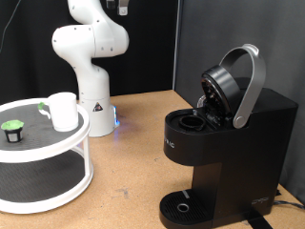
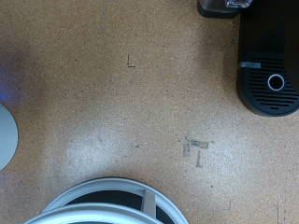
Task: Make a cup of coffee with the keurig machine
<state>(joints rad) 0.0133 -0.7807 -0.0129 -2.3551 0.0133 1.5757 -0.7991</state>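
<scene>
The keurig machine (image 1: 229,143) stands at the exterior view's right with its grey arched lid handle (image 1: 250,86) raised and the brew head tilted open. Its round drip base (image 1: 181,206) is bare. The white cup (image 1: 63,111) sits on the top tier of a white round stand (image 1: 48,148) at the left, far from the machine. The arm reaches up out of the exterior view, so only the gripper's fingertips show there. In the wrist view the gripper (image 2: 224,7) is only a dark sliver at the edge, high above the table, with the machine (image 2: 271,65) below it.
A small dark pod with a green top (image 1: 12,131) rests on the stand's top tier beside the cup. The robot's white base (image 1: 93,100) stands behind the stand. The stand's rim (image 2: 103,198) shows in the wrist view, with brown tabletop (image 2: 140,103) between it and the machine.
</scene>
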